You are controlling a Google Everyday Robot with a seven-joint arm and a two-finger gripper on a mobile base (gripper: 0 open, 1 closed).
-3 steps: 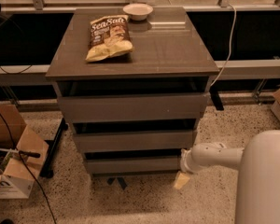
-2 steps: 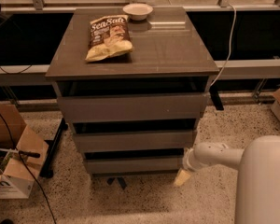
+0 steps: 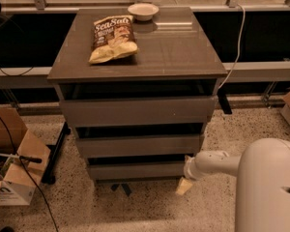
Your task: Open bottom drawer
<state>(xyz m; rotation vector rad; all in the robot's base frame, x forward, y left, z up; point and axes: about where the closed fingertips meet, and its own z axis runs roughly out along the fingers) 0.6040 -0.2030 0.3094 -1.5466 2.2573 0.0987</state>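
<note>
Gripper [image 3: 185, 185] sits low at right end of bottom drawer [image 3: 135, 170], jaws open.

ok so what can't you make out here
Camera view:
- claw, low by the bottom drawer's right corner: mostly hidden behind its own arm; contact unclear.
- bottom drawer's inside: shadowed under the middle drawer.
- chip bag's small print: too small.
- cardboard box: cut by left edge.

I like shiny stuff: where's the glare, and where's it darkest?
Camera view: glare streaks the cabinet top beside the bowl; darkest are the gaps above the drawers, including the bottom drawer; the gripper, by that drawer's right corner, is brightly lit.
</note>
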